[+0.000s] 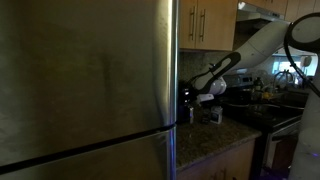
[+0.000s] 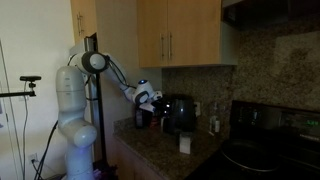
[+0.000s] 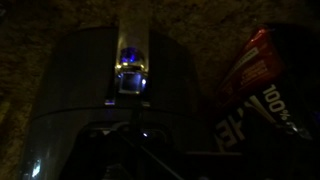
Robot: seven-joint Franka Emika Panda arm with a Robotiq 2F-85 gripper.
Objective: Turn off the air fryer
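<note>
The steel refrigerator (image 1: 85, 80) fills most of an exterior view and hides part of the work area, so rely on the other angles. Wooden cabinets (image 2: 180, 35) hang above the stone surface (image 2: 165, 152), and your arm (image 2: 110, 70) reaches out from its stand toward the corner beneath them.

The air fryer (image 2: 178, 113) stands on that surface against the back wall, between the arm's side and the stove (image 2: 265, 140). It is dark, rounded and upright. Your tool (image 2: 147, 98) hangs just beside it at about the height of its upper front, close but apparently not touching. I cannot tell whether the tool's fingers are apart or together: the exterior views are too small, and the wrist view shows only dark shapes at the bottom edge.

In the wrist view the air fryer's front fills the frame. The basket handle's shiny top reflects bluish light, almost straight ahead. A red packet (image 3: 258, 65) lies off to one side, clear of your line.

You seem to be on the approach step, with nothing pressed yet; the glow does not show whether the machine is on. The next move calls for a slow advance so one fingertip meets the control squarely. Push only lightly, since a hard push could slide the appliance back. In this dim picture the control cannot be made out, so check before you commit.
</note>
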